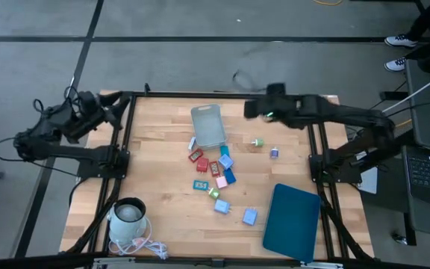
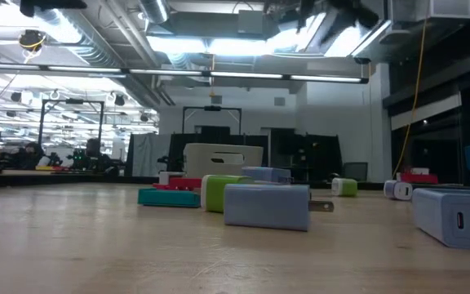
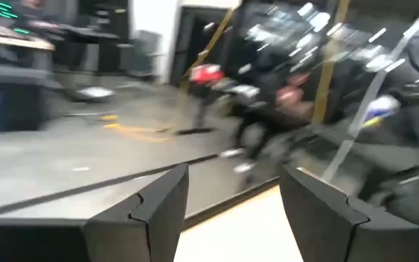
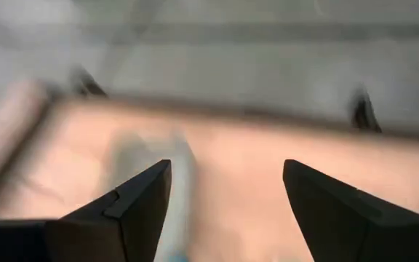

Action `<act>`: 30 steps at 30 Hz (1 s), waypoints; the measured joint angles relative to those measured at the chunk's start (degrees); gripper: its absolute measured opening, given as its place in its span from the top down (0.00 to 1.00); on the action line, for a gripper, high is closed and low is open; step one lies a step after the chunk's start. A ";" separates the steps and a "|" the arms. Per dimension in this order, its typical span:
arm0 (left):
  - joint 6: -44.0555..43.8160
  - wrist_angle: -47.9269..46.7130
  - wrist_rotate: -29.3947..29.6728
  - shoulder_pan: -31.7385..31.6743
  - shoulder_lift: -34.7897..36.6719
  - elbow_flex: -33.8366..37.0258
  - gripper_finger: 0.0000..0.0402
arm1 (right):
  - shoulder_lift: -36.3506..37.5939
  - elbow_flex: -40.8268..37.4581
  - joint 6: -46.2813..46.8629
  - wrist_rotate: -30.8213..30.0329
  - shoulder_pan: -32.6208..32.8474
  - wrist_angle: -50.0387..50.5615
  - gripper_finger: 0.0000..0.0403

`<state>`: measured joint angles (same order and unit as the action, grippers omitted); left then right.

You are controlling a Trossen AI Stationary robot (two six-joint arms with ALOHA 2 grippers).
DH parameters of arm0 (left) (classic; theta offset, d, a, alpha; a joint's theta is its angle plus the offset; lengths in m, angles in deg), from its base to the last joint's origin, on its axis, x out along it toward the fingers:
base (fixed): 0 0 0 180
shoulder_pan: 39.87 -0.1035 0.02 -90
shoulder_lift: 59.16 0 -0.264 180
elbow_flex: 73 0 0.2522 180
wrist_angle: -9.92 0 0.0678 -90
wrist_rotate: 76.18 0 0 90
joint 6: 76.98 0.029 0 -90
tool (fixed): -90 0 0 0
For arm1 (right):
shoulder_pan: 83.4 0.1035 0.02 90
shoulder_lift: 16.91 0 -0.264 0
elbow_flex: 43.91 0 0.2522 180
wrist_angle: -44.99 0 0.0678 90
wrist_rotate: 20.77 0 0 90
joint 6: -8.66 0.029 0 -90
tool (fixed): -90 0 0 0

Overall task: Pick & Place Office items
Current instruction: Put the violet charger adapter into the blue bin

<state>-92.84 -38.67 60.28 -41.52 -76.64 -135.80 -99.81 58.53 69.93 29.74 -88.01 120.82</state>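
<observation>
The office items, small red, blue, pink, teal and green pieces, lie flat in a loose cluster at the middle of the wooden table; a green one and a blue one lie apart to the right. In the low view two light-blue blocks show nearest. My right gripper hangs open above the table's far edge, right of the grey bin; its fingers have nothing between them. My left gripper is open at the far left corner, raised and empty.
A dark-teal flat tray lies at the near right. A white round appliance with a white cord stands at the near left corner. Black frame rails run along both sides of the table. Bare wood lies left of the cluster.
</observation>
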 joint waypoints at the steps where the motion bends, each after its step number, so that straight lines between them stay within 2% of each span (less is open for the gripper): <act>1: 0.48 -1.89 1.33 0.00 -1.50 -1.34 0.47 | -1.87 0.10 2.53 2.35 0.19 3.69 0.33; 4: 0.67 -6.54 2.51 0.00 -5.48 -3.96 0.47 | -6.84 0.13 8.95 9.55 0.66 13.20 0.33; 7: -0.91 -9.18 1.66 0.00 -8.23 -4.48 0.47 | -10.85 -0.30 12.34 13.05 1.17 17.37 0.33; 9: -2.64 -11.43 0.62 0.00 -9.79 -4.43 0.47 | -12.23 -1.52 13.28 14.50 1.46 17.13 0.33; 13: -6.01 -14.64 -0.03 0.00 -12.45 -3.04 0.47 | -13.43 -5.94 13.33 21.13 1.47 13.55 0.33; 19: -7.54 -14.68 -1.60 0.00 -13.98 -2.45 0.47 | -12.81 -13.65 16.36 26.90 1.72 8.99 0.32; 25: -7.56 -14.53 -1.57 0.00 -13.84 -2.45 0.47 | -12.58 -18.90 17.01 31.19 2.28 3.28 0.21; 30: -7.57 -14.47 -1.58 0.00 -13.84 -2.45 0.47 | -12.58 -23.44 21.14 31.18 2.37 5.10 0.11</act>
<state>-100.40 -53.13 58.70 -41.52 -90.49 -138.25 -112.39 35.09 91.07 60.93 -85.64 125.91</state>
